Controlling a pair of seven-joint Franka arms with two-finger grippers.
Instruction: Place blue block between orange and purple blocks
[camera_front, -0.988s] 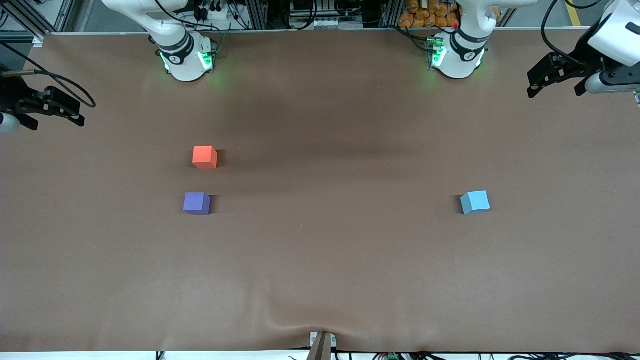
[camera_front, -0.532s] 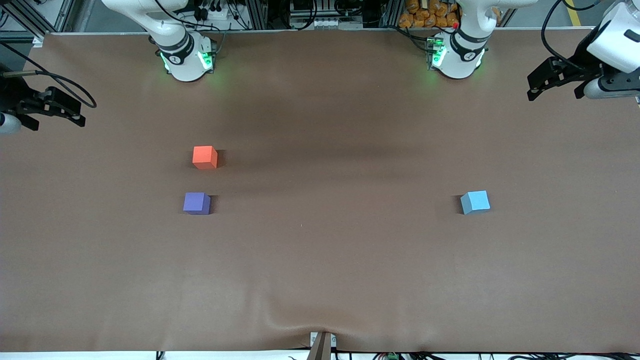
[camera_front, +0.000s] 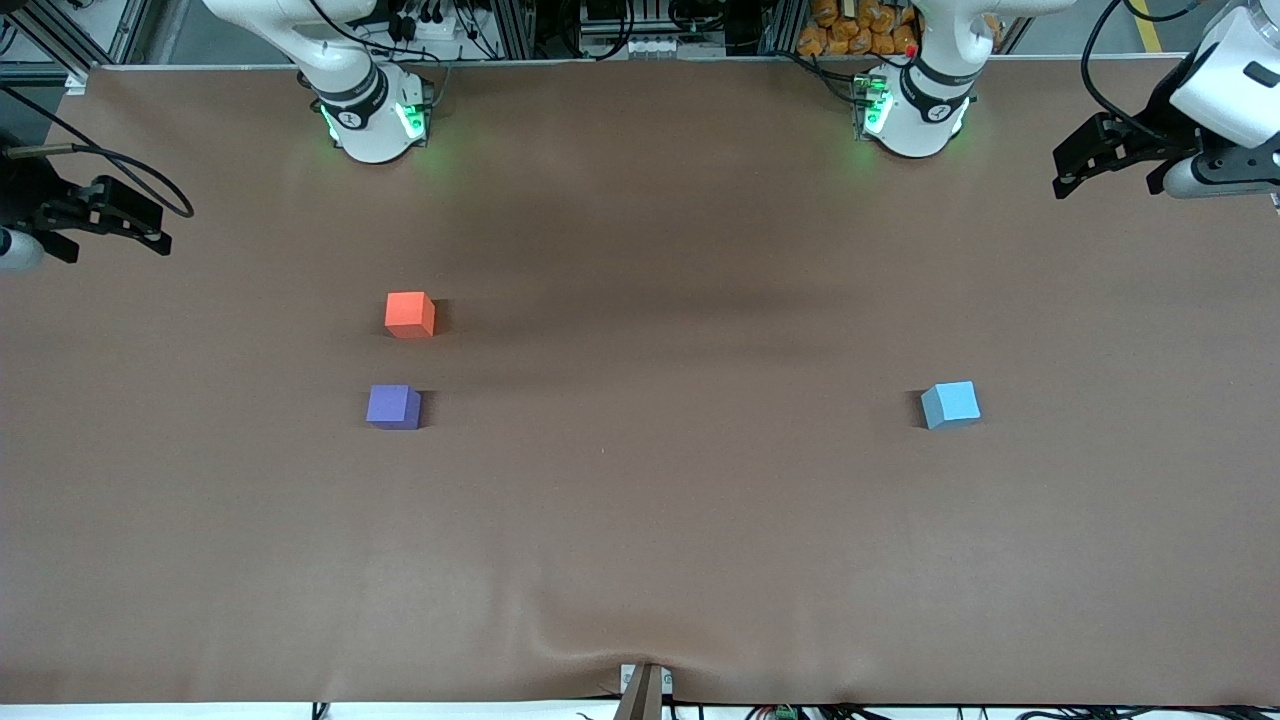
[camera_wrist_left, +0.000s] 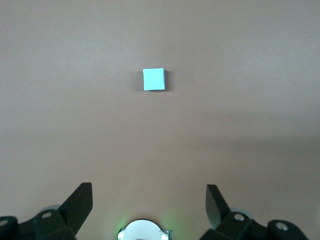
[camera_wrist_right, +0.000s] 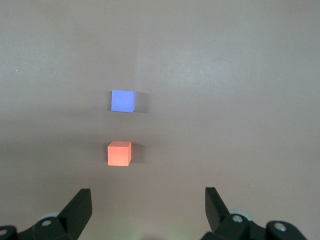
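Brown covered surface (camera_front: 640, 560) seen from the high front camera, with three small matte cubes resting on it. Nearest the front camera lie the purple block (camera_front: 393, 407) and the blue block (camera_front: 950, 404), at about the same depth but well apart: the purple block toward the right arm's end of the surface, the blue block toward the left arm's end. The orange block (camera_front: 409, 314) sits farther from the front camera than the purple block, near it but not touching, with bare surface between them. The blue block therefore lies well away from the gap between the orange and purple blocks.

Farther back, the two arm bases stand along the edge of the surface. The right end effector (camera_front: 100, 215) hangs over the right arm's end of the surface, and the left end effector (camera_front: 1110, 155) hangs over the left arm's end. Both are empty with fingers spread wide, as the wrist views show: the left end effector (camera_wrist_left: 149, 202) looks down on the blue block (camera_wrist_left: 154, 79); the right end effector (camera_wrist_right: 148, 202) looks down on the orange block (camera_wrist_right: 119, 153) and purple block (camera_wrist_right: 123, 101).
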